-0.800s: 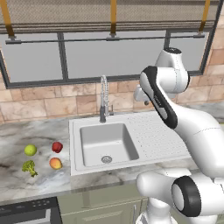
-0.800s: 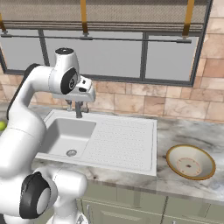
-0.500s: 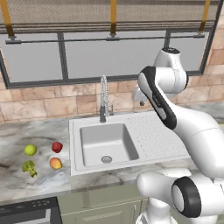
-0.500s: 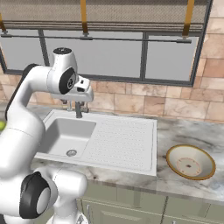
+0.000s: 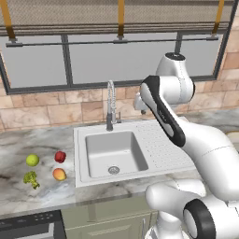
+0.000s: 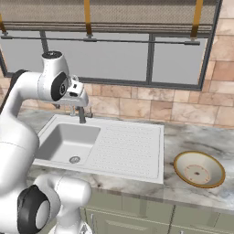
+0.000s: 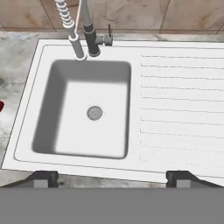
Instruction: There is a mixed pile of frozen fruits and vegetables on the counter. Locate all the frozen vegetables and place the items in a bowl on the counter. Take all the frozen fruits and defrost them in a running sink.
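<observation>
My gripper [image 7: 112,175] hangs wide open and empty above the sink [image 7: 83,111]. The pile sits left of the sink: broccoli [image 5: 31,179], red piece [image 5: 59,156]. The bowl [image 6: 199,169] lies right of the sink.

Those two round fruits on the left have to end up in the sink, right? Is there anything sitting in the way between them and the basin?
The red piece. The yellow-green fruit and orange-red fruit lie on open counter just left of the sink, with its low rim between. The red piece sits across the yellow-green fruit's path, the broccoli out of the way. The basin holds nothing.

Open sink [image 7: 87,109] basin, only the faucet [image 5: 110,105] behind it.
</observation>
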